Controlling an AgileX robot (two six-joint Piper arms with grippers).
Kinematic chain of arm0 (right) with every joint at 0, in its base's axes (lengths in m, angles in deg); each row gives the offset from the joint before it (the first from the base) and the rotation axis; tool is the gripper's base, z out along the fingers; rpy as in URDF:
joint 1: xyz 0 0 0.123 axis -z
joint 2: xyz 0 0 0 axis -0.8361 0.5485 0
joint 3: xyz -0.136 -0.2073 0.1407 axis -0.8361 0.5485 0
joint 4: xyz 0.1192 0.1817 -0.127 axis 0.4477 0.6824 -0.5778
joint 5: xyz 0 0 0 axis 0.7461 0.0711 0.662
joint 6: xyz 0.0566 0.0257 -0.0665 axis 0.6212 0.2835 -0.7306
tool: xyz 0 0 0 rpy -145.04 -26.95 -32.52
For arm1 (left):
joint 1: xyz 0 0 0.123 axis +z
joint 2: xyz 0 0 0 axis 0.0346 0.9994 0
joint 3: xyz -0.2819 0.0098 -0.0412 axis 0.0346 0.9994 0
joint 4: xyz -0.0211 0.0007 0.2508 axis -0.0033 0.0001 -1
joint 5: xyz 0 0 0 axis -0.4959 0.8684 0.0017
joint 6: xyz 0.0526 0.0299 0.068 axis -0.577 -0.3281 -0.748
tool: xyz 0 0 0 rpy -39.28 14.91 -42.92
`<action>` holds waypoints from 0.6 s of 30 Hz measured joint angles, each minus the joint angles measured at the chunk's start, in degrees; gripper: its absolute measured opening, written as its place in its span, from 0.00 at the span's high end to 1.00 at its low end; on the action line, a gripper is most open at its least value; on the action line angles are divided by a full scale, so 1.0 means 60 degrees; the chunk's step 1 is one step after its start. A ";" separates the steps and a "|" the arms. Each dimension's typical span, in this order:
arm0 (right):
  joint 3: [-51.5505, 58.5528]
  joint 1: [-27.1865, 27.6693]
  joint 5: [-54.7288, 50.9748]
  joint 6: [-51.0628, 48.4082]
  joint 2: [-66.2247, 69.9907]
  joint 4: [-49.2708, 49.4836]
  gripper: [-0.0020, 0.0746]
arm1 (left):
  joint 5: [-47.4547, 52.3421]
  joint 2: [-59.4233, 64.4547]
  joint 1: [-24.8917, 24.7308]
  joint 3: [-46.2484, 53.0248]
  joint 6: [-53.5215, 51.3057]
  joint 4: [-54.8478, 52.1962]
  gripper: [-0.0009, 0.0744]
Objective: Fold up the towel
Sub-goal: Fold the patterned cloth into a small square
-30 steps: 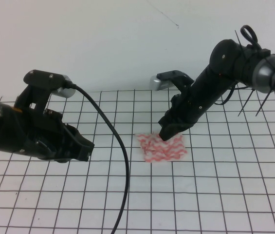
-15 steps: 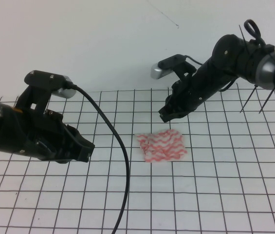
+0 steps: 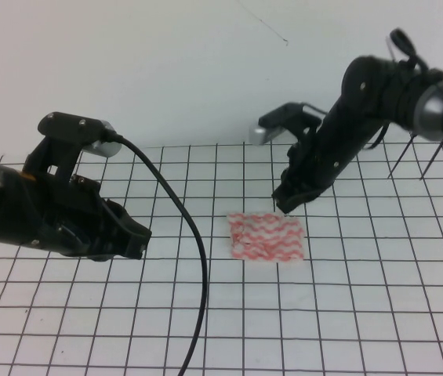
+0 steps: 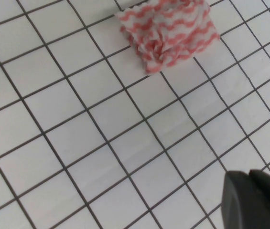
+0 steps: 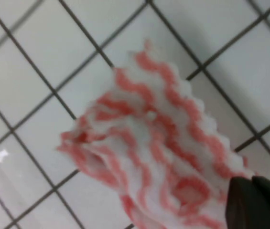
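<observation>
A: Where was the towel (image 3: 267, 237)?

B: On the table (image 3: 346, 313), roughly midway between its left and right edges, a shade toward the right, and nearer the far edge than the near one. It lay on the grid lines as a small, rumpled, roughly rectangular bundle, white with wavy red stripes. The left wrist view showed bunched layers along one of its sides.

A: And the right gripper (image 3: 286, 202)?

B: Its arm slanted steeply down from the table's far right. The tip sat at the towel's far edge, close to the cloth's far right corner. The fingers were pressed together with no gap between them. In the right wrist view the dark tip overlapped a corner of the towel. I couldn't tell whether it pinched any cloth or only touched it.

A: The left gripper (image 3: 131, 235)?

B: It hung over the left side of the table, about level with the towel and well apart from it, pointing toward it. Its fingers were closed too, with nothing between them.

A: Anything else on that side?

B: A black cable (image 3: 197, 258) looped from the top of the left arm. It curved down between the left gripper and the towel and ran on toward the table's near edge.
</observation>
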 joint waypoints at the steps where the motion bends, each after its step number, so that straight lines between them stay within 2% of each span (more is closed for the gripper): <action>1: 0.0000 0.0000 -0.0056 0.0000 -0.0123 0.0000 0.97 | 0.0000 0.0000 0.0000 0.0000 0.0000 0.0000 0.99; 7: -0.0018 0.0000 -0.1270 -0.0524 -0.0415 0.0009 0.97 | 0.0000 0.0000 0.0000 0.0000 0.0000 0.0000 0.99; 13: 0.0002 0.0007 -0.0317 0.0663 -0.0085 -0.0817 0.97 | -0.0020 0.0000 0.0000 0.0000 0.0000 0.0000 0.99; 18: 0.0002 -0.0011 -0.0635 0.0483 0.0488 0.0078 0.97 | -0.0039 0.0000 0.0000 0.0000 -0.0038 0.0000 0.99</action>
